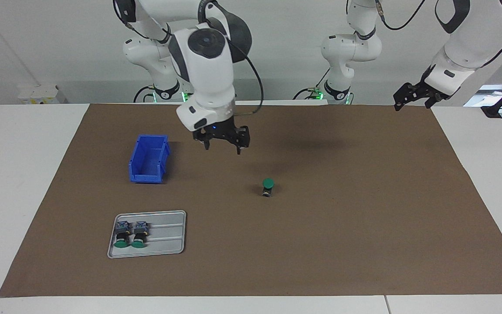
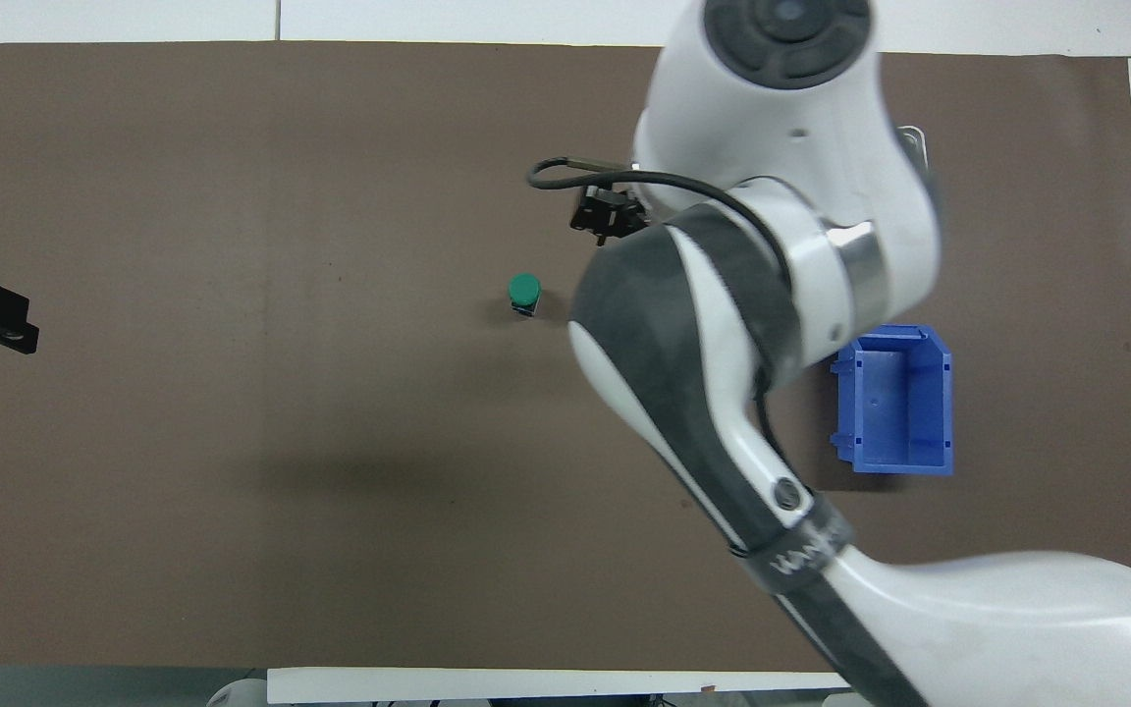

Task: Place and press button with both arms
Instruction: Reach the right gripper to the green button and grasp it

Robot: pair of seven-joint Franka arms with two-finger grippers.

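White table [image 1: 24, 183] lying under brown mat [image 1: 320, 244], mat covering most of top, bare white strips showing at both ends and along edge farthest from robots. Seam running across table top at that edge. Plain white wall [image 1: 59, 48] standing at robots' end. Small white box [image 1: 37, 93] sitting at wall base. Bright window area [image 1: 501, 93] glowing toward left arm's end. Soft shadows falling on mat.

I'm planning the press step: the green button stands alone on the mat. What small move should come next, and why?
Probably swing the right claw in over the button to grip it. The button stands upright, cap up, apart from both claws. The right claw hangs open and empty above the mat between the blue bin and the button, while the left arm waits at its own end.
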